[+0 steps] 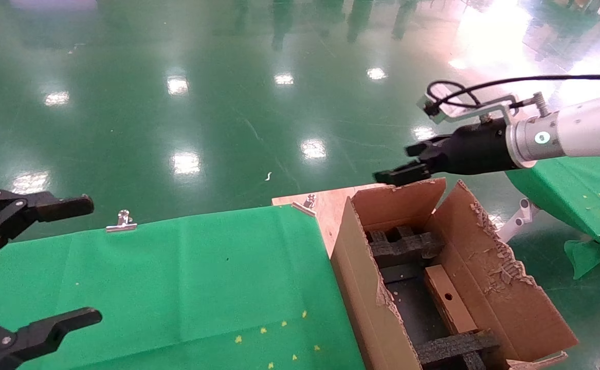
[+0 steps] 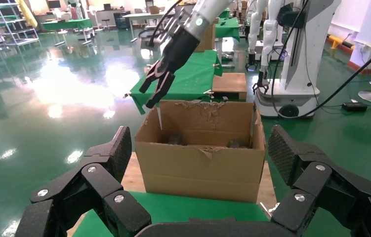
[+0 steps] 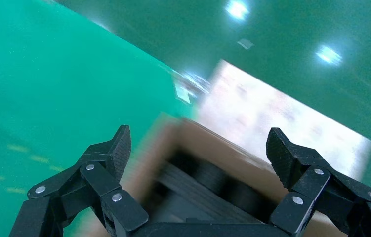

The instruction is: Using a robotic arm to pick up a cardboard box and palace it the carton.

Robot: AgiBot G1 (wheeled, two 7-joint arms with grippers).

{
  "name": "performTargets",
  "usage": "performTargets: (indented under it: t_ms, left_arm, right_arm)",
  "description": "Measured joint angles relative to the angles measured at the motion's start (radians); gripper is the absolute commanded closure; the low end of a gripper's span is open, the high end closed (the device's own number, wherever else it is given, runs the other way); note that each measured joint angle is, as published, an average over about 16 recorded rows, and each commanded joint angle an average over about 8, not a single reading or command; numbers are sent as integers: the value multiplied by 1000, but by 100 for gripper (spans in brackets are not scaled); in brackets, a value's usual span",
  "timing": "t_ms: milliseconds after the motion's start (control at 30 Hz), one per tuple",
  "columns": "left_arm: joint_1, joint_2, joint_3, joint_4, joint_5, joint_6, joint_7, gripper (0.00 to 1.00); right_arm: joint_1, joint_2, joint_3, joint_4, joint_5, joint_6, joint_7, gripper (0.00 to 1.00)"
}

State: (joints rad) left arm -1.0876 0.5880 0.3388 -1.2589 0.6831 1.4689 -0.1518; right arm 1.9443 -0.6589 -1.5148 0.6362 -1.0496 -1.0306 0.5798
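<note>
The carton [image 1: 505,293] stands open at the right end of the table, with ragged flaps and black foam inserts [image 1: 405,246] inside. The small cardboard box [image 1: 449,300], with its round hole up, lies inside the carton between the foam pieces. My right gripper [image 1: 395,164], on the white arm, is open and empty, above the carton's far edge. In the right wrist view the open right gripper [image 3: 199,148] hangs over the blurred carton [image 3: 252,163]. My left gripper [image 1: 86,262] is open and empty at the far left over the green cloth. The left wrist view shows the left gripper [image 2: 200,148], the carton [image 2: 200,163] and the right gripper [image 2: 153,94].
A green cloth [image 1: 202,277] covers the table, held by metal clips [image 1: 121,222]. A wooden board [image 1: 325,203] sticks out under the carton. A second green-covered table [image 1: 582,190] stands at the right. A white robot base [image 2: 292,74] stands behind the carton.
</note>
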Motion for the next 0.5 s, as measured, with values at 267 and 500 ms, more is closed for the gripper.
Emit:
performTargets:
  t_ms: [267, 500]
  left_arm:
    - [0, 0, 0, 0, 0, 0, 0, 0]
    - [0, 0, 0, 0, 0, 0, 0, 0]
  right_arm:
    - [5, 30, 22, 61, 42, -32, -3, 0]
    - [-21, 26, 52, 68, 44, -39, -13, 0]
